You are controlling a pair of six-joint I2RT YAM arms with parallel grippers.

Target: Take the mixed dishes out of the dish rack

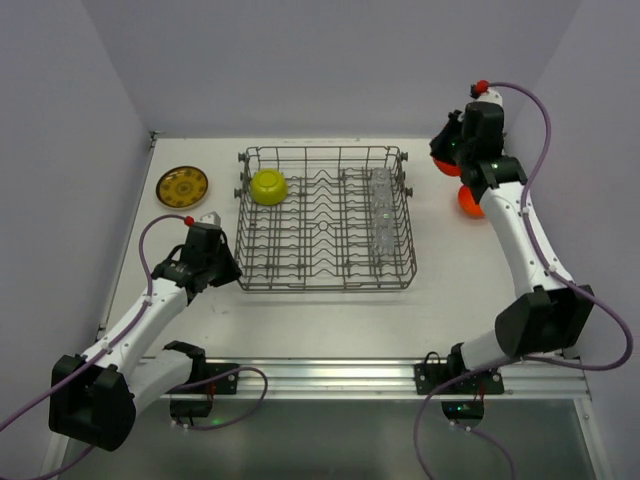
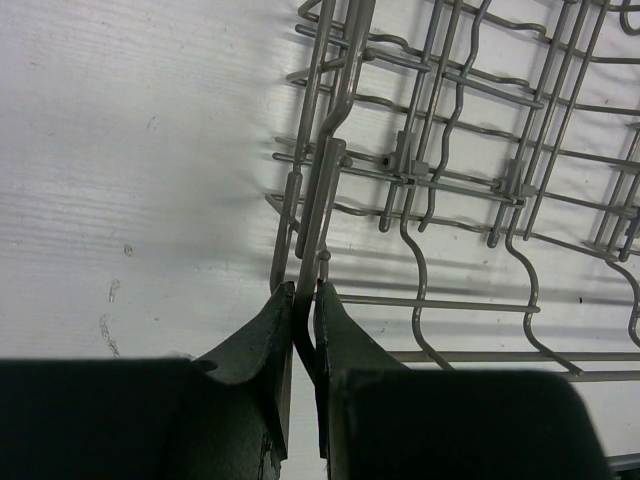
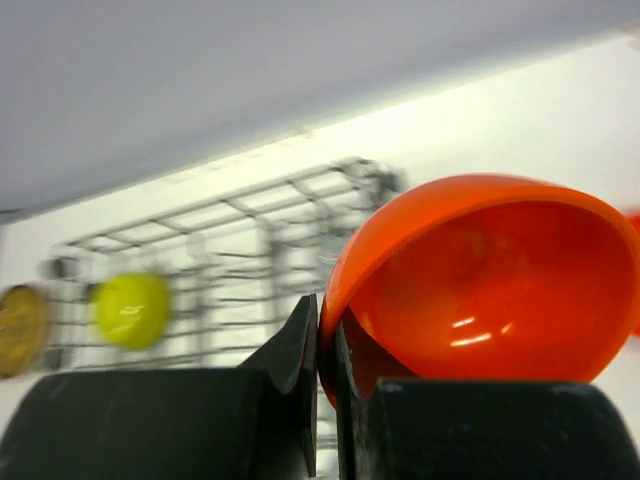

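The grey wire dish rack [image 1: 325, 270] stands mid-table. A yellow-green bowl [image 1: 268, 186] sits in its back left corner, and several clear glasses [image 1: 381, 205] lie in a row along its right side. My left gripper [image 1: 232, 268] is at the rack's left side near the front, shut on a rack wire [image 2: 312, 215]. My right gripper [image 1: 450, 150] is raised at the far right, shut on the rim of an orange bowl [image 3: 480, 270]. A second orange bowl [image 1: 468, 202] lies below it, partly hidden by the arm. One patterned plate [image 1: 182, 185] lies on the table left of the rack.
White walls close the table at the back and on both sides. A metal rail [image 1: 330, 375] runs along the near edge between the arm bases. In the right wrist view the rack [image 3: 250, 250], yellow-green bowl [image 3: 132, 310] and plate [image 3: 18, 328] appear blurred.
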